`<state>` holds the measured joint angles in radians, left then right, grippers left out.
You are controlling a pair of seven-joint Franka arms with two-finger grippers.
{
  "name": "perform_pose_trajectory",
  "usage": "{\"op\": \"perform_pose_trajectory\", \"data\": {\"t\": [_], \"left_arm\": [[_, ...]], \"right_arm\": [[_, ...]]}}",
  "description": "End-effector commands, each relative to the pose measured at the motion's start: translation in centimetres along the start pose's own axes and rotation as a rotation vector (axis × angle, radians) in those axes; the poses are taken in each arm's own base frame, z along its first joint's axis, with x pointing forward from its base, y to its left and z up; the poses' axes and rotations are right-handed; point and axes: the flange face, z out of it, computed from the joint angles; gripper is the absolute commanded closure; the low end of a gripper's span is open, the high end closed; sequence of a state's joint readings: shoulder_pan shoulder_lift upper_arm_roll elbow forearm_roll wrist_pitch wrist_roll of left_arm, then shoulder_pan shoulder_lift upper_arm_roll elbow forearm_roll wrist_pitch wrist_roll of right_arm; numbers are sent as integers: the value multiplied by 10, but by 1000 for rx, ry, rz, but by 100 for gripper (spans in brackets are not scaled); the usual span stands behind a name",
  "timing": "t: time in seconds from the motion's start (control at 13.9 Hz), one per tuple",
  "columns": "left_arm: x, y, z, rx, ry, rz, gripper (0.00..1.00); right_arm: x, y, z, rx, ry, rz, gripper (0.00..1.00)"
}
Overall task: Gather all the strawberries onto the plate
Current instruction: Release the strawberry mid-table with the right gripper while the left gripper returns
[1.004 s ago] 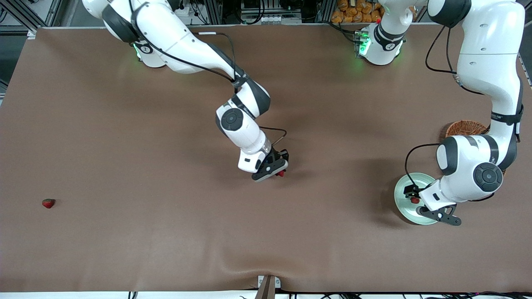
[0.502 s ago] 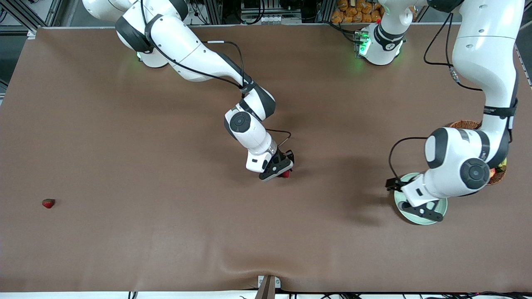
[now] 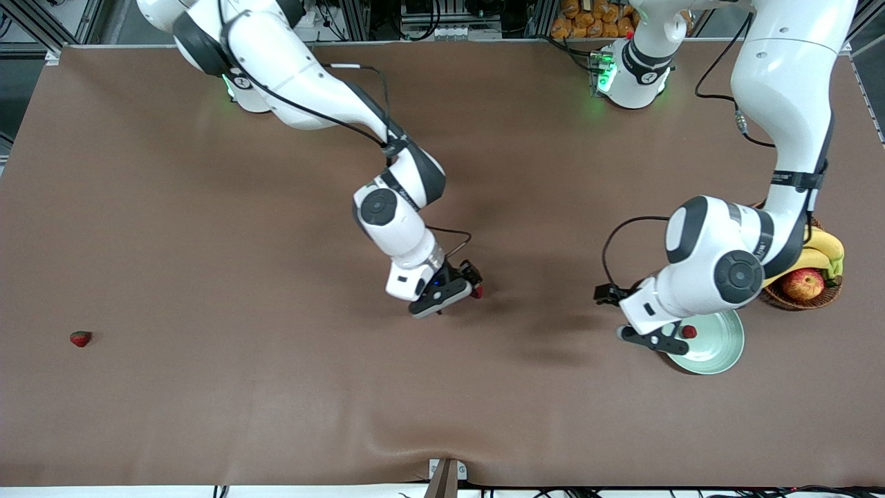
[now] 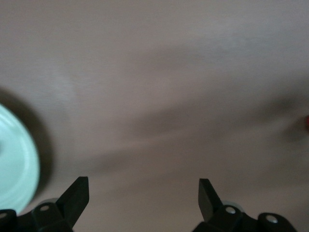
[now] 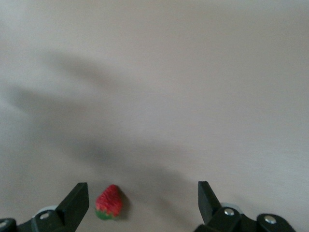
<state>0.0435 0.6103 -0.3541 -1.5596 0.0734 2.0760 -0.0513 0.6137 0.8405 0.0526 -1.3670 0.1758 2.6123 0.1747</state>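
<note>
One strawberry point(image 3: 477, 292) lies on the table's middle, between the fingers of my open right gripper point(image 3: 464, 282), close to one finger point(image 5: 77, 200). In the right wrist view the strawberry point(image 5: 109, 202) shows its green top, untouched by my right gripper point(image 5: 141, 193). A second strawberry point(image 3: 688, 331) rests in the mint-green plate point(image 3: 722, 346) near the left arm's end. My open, empty left gripper point(image 3: 630, 319) hangs over the plate's rim and the bare table beside it. The left wrist view shows my left gripper point(image 4: 143, 193) and the plate's edge point(image 4: 17, 164). A third strawberry point(image 3: 80, 338) lies toward the right arm's end.
A wicker basket point(image 3: 795, 299) with a banana point(image 3: 823, 249) and an apple point(image 3: 802, 283) stands beside the plate, farther from the front camera. The left arm's forearm hangs over it. The brown cloth has a small bracket at its front edge point(image 3: 442, 453).
My right gripper has opened and let the strawberry go onto the table. The left arm has swung toward the table's middle, uncovering the basket's fruit.
</note>
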Motion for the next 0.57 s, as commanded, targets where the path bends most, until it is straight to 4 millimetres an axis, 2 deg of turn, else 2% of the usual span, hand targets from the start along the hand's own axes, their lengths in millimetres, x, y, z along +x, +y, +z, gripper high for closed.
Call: {"op": "perform_pose_trajectory", "data": {"t": [0.0, 0.07, 0.14, 0.29, 0.43, 0.5], "left_arm": [[-4, 41, 0, 17, -10, -37, 0], [-1, 65, 0, 17, -1, -47, 0], [-3, 94, 9, 18, -9, -49, 0], [1, 121, 15, 12, 3, -79, 0], [5, 145, 19, 1, 10, -58, 0], [3, 165, 22, 2, 11, -62, 0]], "right_arm": [[23, 56, -77, -69, -71, 68, 0], [32, 90, -98, -104, -91, 105, 0], [37, 130, -117, -125, -125, 151, 0], [42, 206, -150, -149, -159, 214, 0], [39, 279, -171, -169, -170, 259, 0], [29, 329, -174, -182, -191, 305, 0]]}}
